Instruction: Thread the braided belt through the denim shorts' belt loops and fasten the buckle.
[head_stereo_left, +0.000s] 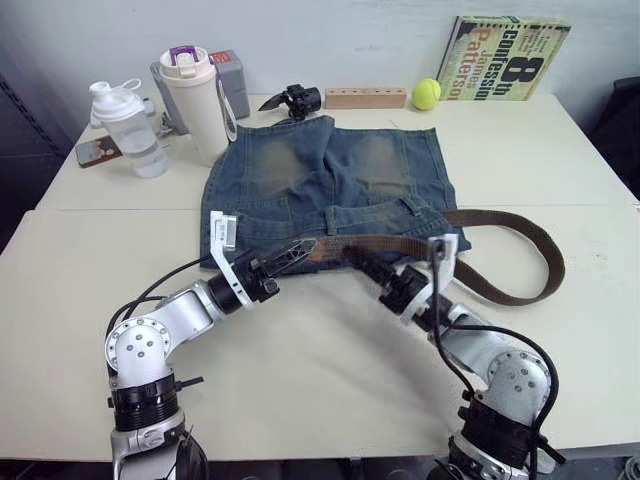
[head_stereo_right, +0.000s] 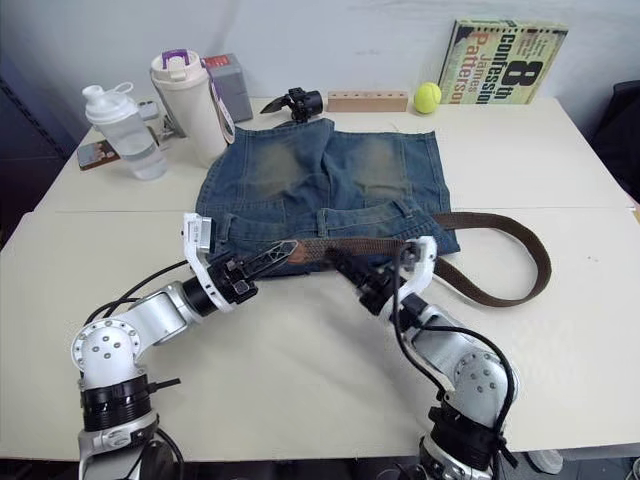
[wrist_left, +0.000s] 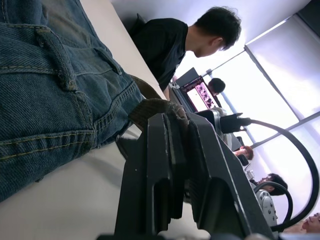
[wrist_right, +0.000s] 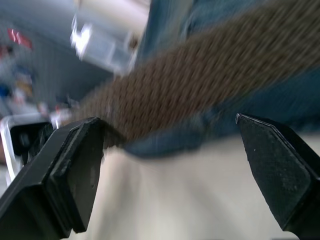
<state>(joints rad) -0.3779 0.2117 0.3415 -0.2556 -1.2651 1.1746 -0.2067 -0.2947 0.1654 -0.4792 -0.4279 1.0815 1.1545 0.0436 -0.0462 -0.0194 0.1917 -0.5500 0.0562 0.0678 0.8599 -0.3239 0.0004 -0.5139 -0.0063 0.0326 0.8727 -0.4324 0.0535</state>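
Note:
The denim shorts (head_stereo_left: 330, 170) lie flat mid-table, waistband toward me. The braided belt (head_stereo_left: 375, 244) runs along that waistband, then curves out to the right in a wide loop (head_stereo_left: 545, 262) on the table. My left gripper (head_stereo_left: 300, 247) sits at the waistband's left part, shut on the belt's end (wrist_left: 159, 106). A belt loop (wrist_left: 57, 60) stands just beside it. My right gripper (head_stereo_left: 358, 260) is open at the waistband's edge, fingers (wrist_right: 75, 165) wide apart with the belt (wrist_right: 200, 75) just ahead of them. The buckle is hidden.
Along the back stand a clear shaker bottle (head_stereo_left: 130, 125), a white tumbler (head_stereo_left: 195, 100), a phone (head_stereo_left: 95, 150), a black tool (head_stereo_left: 295, 100), a wooden block (head_stereo_left: 365, 97), a yellow ball (head_stereo_left: 426, 93) and a book (head_stereo_left: 505, 45). People (wrist_left: 175, 45) sit beyond the table.

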